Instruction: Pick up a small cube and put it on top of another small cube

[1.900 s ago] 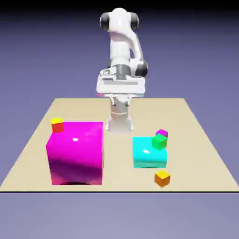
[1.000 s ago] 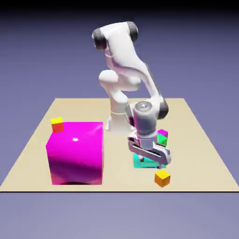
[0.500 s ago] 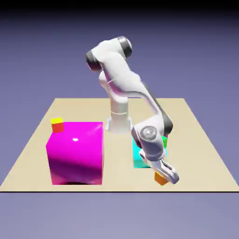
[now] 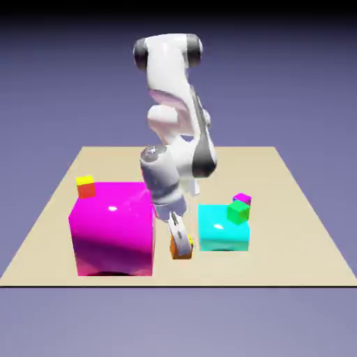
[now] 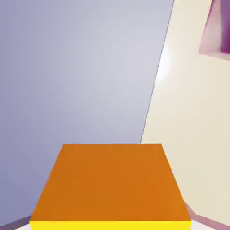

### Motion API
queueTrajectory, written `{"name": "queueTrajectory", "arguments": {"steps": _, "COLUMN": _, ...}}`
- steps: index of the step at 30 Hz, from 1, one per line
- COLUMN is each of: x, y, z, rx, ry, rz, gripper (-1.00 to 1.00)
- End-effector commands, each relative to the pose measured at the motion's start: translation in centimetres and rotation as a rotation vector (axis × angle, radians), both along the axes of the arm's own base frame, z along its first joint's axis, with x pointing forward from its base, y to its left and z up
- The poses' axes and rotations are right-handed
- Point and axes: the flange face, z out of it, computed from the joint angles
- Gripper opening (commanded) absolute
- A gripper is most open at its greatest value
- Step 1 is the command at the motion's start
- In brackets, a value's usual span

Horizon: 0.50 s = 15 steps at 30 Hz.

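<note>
My gripper is shut on the small cube, the tiny one with orange sides. It hangs low in the gap between the magenta and cyan blocks. In the hand view this orange cube fills the lower middle and hides most of my fingers. The other small cube, with red sides and a yellow top, rests on top of the magenta block, at its far corner on the exterior view's left. It is well away from my gripper.
A large magenta block stands just to the exterior view's left of my gripper. A cyan block stands just to its right, with a small green cube on its top and a small purple cube behind. The table's front edge is close.
My gripper closed on the orange cube near the front right of the table. It has since carried the cube toward the exterior view's left, into the gap between the two big blocks.
</note>
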Motion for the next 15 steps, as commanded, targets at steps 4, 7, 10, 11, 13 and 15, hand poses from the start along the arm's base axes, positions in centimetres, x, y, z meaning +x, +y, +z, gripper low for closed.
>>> {"name": "queueTrajectory", "arguments": {"steps": 4, "x": -4.0, "y": -9.8, "z": 6.0, "rx": 0.025, "ry": -0.013, "rz": -0.260, "gripper": -1.00}}
{"name": "queueTrajectory", "arguments": {"steps": 7, "x": -8.9, "y": -16.2, "z": 10.0, "rx": 0.066, "ry": -0.012, "rz": -0.455, "gripper": -1.00}}
{"name": "queueTrajectory", "arguments": {"steps": 10, "x": -14.9, "y": -21.5, "z": 13.6, "rx": 0.123, "ry": -0.008, "rz": -0.646, "gripper": -1.00}}
{"name": "queueTrajectory", "arguments": {"steps": 11, "x": -17.1, "y": -22.9, "z": 14.7, "rx": 0.145, "ry": -0.009, "rz": -0.708, "gripper": -1.00}}
{"name": "queueTrajectory", "arguments": {"steps": 13, "x": -20.8, "y": -24.7, "z": 15.9, "rx": 0.175, "ry": 0.016, "rz": -0.803, "gripper": -1.00}}
{"name": "queueTrajectory", "arguments": {"steps": 15, "x": -21.9, "y": -25.0, "z": 15.7, "rx": 0.175, "ry": 0.051, "rz": -0.831, "gripper": -1.00}}
